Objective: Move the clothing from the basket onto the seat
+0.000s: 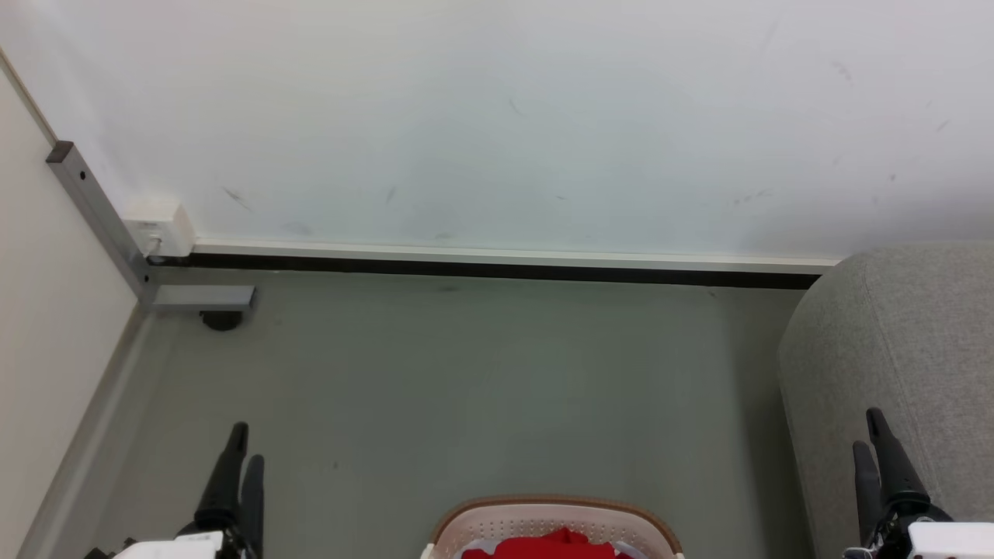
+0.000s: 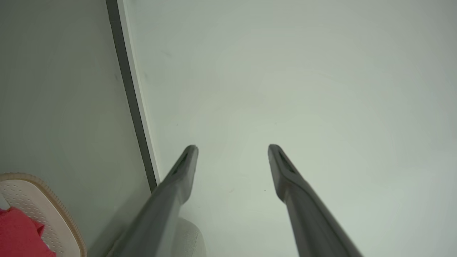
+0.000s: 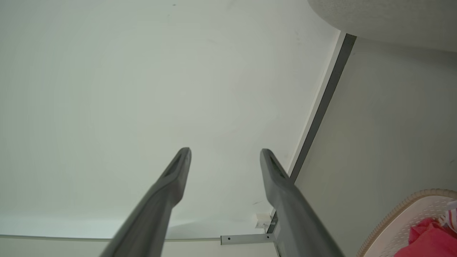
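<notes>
We see bright red clothing (image 1: 559,546), a cream-white perforated basket (image 1: 543,520) with a brown woven-look rim, a light grey seat (image 1: 893,349) and a dull grey-green floor (image 1: 466,373).

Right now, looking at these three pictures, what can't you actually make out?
Basket: in the head view, the bottom edge cuts off all but its far rim.
Clothing: in the head view, just a red hump shows. That same edge hides how many pieces there are.
Seat: in the head view, the right edge cuts it off past its rounded arm, so the cushion is out of frame.
White box: in the head view, it is too small to identify.
</notes>
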### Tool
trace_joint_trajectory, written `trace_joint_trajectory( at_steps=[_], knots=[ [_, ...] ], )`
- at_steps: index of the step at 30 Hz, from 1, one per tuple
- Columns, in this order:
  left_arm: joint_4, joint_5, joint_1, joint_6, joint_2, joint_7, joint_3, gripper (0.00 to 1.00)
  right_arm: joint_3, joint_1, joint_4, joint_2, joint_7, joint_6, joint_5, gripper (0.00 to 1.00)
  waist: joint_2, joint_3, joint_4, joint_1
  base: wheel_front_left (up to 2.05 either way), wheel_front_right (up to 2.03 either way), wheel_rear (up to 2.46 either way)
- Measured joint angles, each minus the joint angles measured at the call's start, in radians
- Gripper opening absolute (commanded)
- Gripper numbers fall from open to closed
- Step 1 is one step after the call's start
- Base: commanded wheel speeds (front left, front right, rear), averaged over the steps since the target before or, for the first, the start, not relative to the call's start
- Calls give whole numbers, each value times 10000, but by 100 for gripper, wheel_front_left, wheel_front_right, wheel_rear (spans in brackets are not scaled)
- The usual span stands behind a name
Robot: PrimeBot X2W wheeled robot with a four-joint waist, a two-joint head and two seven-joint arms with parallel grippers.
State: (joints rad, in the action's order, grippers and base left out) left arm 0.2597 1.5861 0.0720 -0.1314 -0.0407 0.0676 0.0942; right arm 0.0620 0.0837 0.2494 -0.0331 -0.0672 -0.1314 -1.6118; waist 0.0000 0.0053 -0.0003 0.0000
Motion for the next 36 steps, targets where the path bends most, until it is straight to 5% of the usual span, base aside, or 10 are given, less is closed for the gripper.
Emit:
trace_joint_trajectory(
  at_steps=[12,36],
  knots=[
    [-428,-1482,5,0,-67,-529,-81,100,-238,1,-573,-10,531,0,1237,100,0,35,-19,1,0,0,0],
    [-913,-6713,-54,0,-102,-1423,-190,100,-1003,4,-531,-36,1409,0,6464,100,0,44,-113,0,0,0,0]
  ],
)
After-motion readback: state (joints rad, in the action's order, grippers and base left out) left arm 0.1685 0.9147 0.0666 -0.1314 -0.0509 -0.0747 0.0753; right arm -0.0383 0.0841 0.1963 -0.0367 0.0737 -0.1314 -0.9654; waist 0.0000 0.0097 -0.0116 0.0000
